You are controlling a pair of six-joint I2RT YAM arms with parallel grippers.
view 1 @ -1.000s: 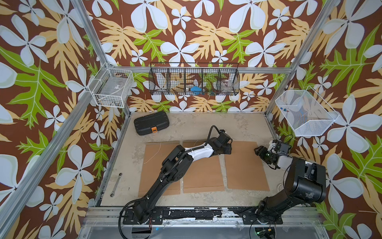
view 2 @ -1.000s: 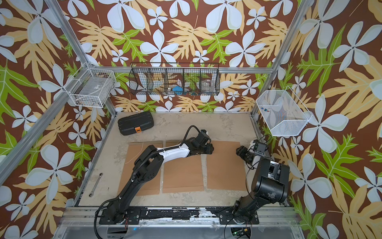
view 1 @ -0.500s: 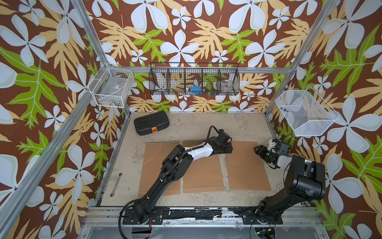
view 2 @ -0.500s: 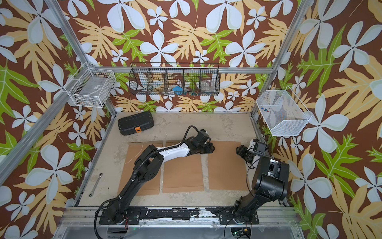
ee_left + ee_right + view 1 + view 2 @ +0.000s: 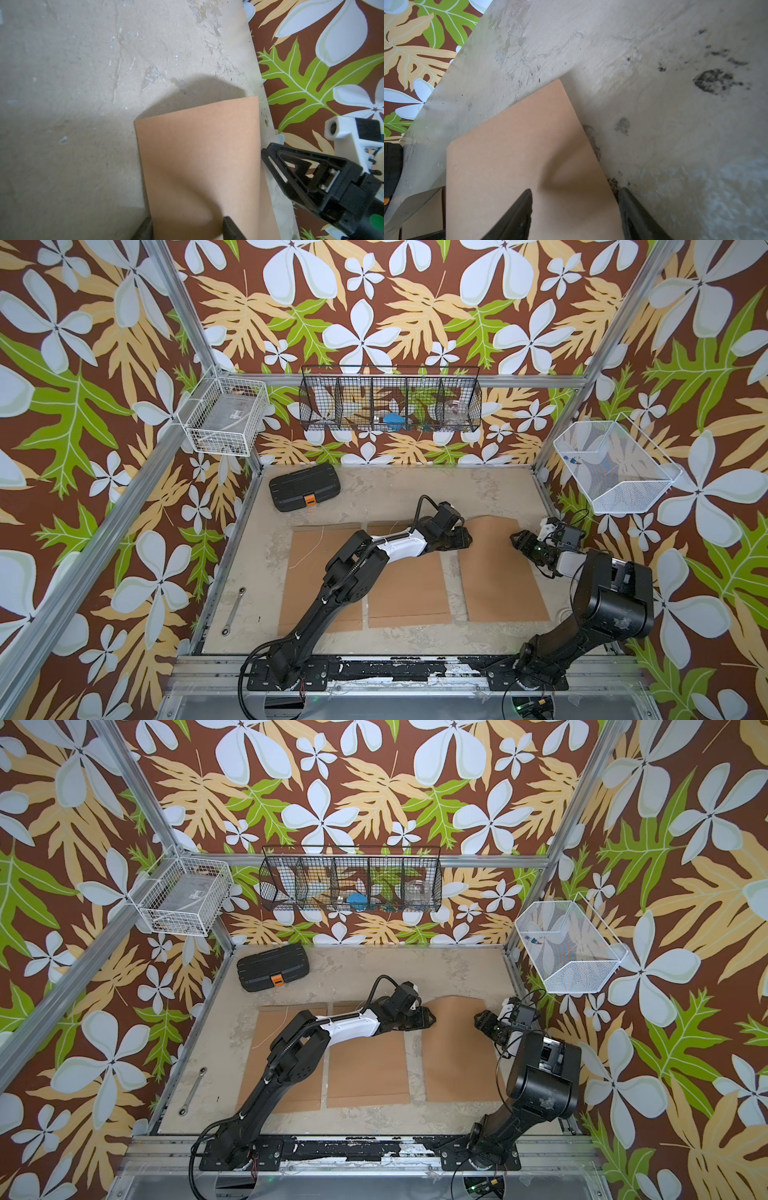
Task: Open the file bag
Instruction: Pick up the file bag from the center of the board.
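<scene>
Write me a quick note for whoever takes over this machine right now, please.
Left gripper: jaws apart with paper between them, at the far left corner of the rightmost file bag.
Right gripper: jaws apart, at that bag's far right corner.
The bag lies on the table, far end bowed up; two more file bags lie flat beside it.
Done: far end raised; no open mouth visible.
Left: open the bag.
</scene>
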